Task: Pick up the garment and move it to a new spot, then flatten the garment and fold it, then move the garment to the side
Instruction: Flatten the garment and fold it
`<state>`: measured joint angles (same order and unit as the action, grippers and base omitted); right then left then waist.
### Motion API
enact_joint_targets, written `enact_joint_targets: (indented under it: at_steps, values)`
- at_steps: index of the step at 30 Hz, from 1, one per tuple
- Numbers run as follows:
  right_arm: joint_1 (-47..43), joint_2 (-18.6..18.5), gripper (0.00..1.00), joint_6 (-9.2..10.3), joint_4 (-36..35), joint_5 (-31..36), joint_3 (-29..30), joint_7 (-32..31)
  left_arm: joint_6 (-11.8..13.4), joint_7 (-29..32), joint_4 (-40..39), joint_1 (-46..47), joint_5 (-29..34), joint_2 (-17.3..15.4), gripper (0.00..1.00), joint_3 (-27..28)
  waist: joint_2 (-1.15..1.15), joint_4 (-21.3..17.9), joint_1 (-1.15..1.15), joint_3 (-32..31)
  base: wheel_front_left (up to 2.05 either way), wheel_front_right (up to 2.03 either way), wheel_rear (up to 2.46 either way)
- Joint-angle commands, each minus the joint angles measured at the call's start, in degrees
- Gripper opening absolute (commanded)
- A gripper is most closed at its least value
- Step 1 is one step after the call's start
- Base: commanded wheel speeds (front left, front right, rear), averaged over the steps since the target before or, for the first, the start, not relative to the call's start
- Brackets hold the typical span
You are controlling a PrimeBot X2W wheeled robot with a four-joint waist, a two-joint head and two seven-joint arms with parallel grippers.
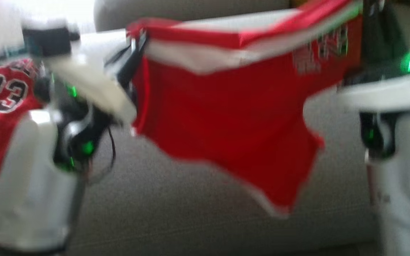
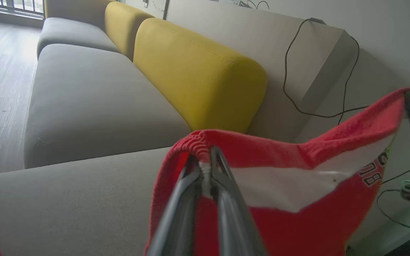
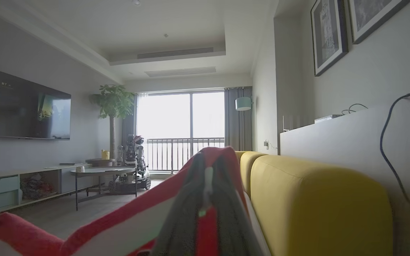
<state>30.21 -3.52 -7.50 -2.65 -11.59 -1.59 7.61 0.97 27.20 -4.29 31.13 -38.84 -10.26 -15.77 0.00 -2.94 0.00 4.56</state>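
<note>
Garment (image 1: 226, 124) aloft in left claw (image 2: 205, 161) and right claw (image 3: 208, 174) — both tight.

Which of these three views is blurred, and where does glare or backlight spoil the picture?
Head view: motion blur smears the whole frame, the red garment included, with washed-out glare at top left. Left wrist view: the sofa is sharp, the left pincer near the lens soft. Right wrist view: the window is blown out, the room backlit, and the right pincer out of focus.
</note>
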Motion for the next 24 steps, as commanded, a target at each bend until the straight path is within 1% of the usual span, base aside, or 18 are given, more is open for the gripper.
enact_joint_targets:
  at_steps: [1,3,5,6,7,11,14,17,19,24]
  values:
    - [8.08,0.64,0.00,0.01,0.19,0.52,-1.47,-0.77,-0.22,1.64,-0.11,8.14,0.61,-2.17,0.00,2.27,0.00,-0.81,0.00,5.88,0.00,0.00,0.00]
    - [14.90,0.64,0.00,0.01,4.22,0.67,-1.60,-0.90,-0.77,2.78,3.44,14.45,1.28,-2.26,0.00,1.88,0.00,-1.26,0.00,9.38,0.00,0.00,0.00]
    - [22.67,0.64,0.00,0.01,8.96,0.94,-1.79,-0.27,-1.23,2.55,7.69,21.68,2.53,-2.15,0.00,1.83,0.00,-1.80,0.00,12.99,0.00,0.00,0.00]
    - [22.67,0.64,0.00,0.01,8.96,0.94,-1.79,-0.27,-1.23,2.55,7.69,21.68,2.53,-2.15,0.00,1.83,0.00,-1.80,0.00,12.99,0.00,0.00,0.00]
    - [26.58,0.64,0.00,0.01,11.56,1.27,-1.55,0.69,-1.44,1.70,10.12,25.45,3.37,-2.03,0.00,1.94,0.00,-2.04,0.00,14.53,0.00,0.00,0.00]
    - [40.64,0.64,0.00,0.01,21.96,4.94,1.85,5.28,-2.50,-4.71,20.12,39.73,6.49,-0.84,0.00,2.59,0.00,-2.53,0.00,20.32,0.00,0.00,0.00]
    - [46.92,0.64,0.00,0.01,28.74,5.79,4.48,6.79,-3.09,-11.40,27.17,46.53,7.99,0.36,0.00,3.26,0.00,-2.57,0.00,23.23,0.00,0.00,0.00]
    - [49.05,0.64,0.00,0.01,34.10,6.05,5.89,7.29,-4.58,-16.66,33.49,49.34,8.01,1.75,0.00,3.24,0.00,-2.52,0.00,25.50,0.00,0.00,0.00]
    - [48.62,0.64,0.00,0.01,35.65,6.35,6.08,7.34,-5.51,-19.51,37.18,49.65,7.91,2.46,0.00,2.84,0.00,-2.46,0.00,26.85,0.00,0.00,0.00]
    - [44.07,0.64,0.00,0.01,40.47,5.91,3.21,7.37,-7.11,-26.12,46.01,47.98,8.97,2.89,0.00,0.66,0.00,-2.42,0.00,29.38,0.00,0.00,0.00]
